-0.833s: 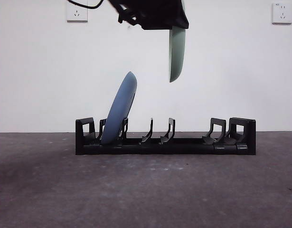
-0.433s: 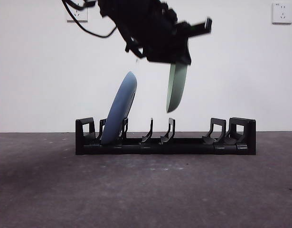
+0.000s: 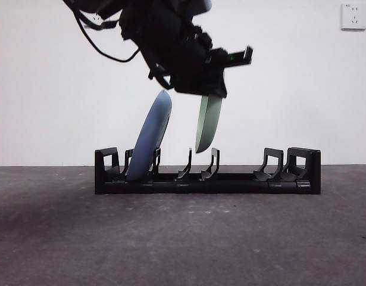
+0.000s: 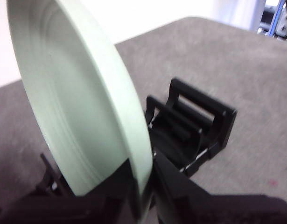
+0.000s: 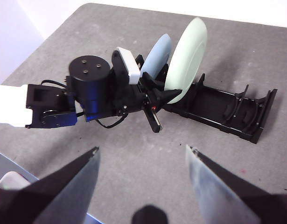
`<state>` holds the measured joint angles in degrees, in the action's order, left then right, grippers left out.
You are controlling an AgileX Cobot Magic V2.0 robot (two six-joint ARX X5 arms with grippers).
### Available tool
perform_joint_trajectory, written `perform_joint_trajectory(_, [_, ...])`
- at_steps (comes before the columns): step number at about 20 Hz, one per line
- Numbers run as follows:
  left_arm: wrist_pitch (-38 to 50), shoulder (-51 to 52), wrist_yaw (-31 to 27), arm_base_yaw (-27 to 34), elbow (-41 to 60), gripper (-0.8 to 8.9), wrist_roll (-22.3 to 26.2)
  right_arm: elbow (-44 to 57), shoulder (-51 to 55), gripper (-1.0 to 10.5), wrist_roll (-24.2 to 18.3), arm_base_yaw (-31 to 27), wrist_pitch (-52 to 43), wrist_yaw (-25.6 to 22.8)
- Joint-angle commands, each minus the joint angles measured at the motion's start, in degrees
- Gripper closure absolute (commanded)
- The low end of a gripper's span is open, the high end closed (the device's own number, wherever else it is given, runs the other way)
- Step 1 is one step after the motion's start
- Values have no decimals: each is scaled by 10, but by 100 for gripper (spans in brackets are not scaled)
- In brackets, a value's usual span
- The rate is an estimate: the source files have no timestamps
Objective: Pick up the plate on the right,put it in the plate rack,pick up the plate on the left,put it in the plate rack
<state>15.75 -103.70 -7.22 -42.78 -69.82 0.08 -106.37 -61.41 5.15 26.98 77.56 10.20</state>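
In the front view, the plate rack (image 3: 207, 173), a long low piece of black plastic with upright curved prongs and blocky ends, was seen on the grey, mottled worktop (image 3: 183, 238). A smooth blue plate (image 3: 150, 136) stood edge-on in the rack's slots at 9 o'clock, leaning toward 1 o'clock. A pale green plate (image 3: 207, 124) was held edge-on above the middle slots, its lower rim just over the prongs and apart from them. Its upper part was hidden by the dark left end effector (image 3: 197, 80), which entered from 11 o'clock with cables trailing.

In the left wrist view, the green plate (image 4: 82, 102) filled much of the frame, its ridged underside and rounded rim shown; the left end effector (image 4: 142, 196) was clamped on that rim. One end of the rack (image 4: 192, 126) was seen beyond, blurred.

In the right wrist view, the right end effector (image 5: 142, 158) was held high with its jaws wide apart and nothing between them. Below it, the left arm, both plates and the rack (image 5: 227, 114) were seen, the green plate (image 5: 186, 53) just beside the blue one (image 5: 155, 58).
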Motion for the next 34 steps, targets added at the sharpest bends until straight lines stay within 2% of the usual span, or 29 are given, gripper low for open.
perform_joint_trajectory(1, [1, -14, 3, -1, 2, 820, 7, 5, 2, 631, -2, 0, 14, -9])
perform_joint_trajectory(7, [-13, -16, 2, 9, 2, 820, 7, 5, 2, 631, -2, 0, 14, -10])
perform_joint_trajectory(14, [-44, -26, 1, 18, 2, 820, 36, 5, 2, 631, -2, 0, 14, -10])
perform_joint_trajectory(21, [-75, -33, 7, 20, 2, 812, 36, 5, 2, 631, -2, 0, 14, -7])
perform_joint_trajectory(23, [-75, -33, 24, 20, 2, 772, 36, 5, 2, 631, -2, 0, 15, -7])
perform_joint_trajectory(26, [-70, -32, 31, 19, 2, 617, 33, 5, 2, 631, -2, 0, 14, -7])
perform_joint_trajectory(34, [-68, -3, 32, 14, 0, 616, 27, 5, 2, 631, -2, 0, 15, -8])
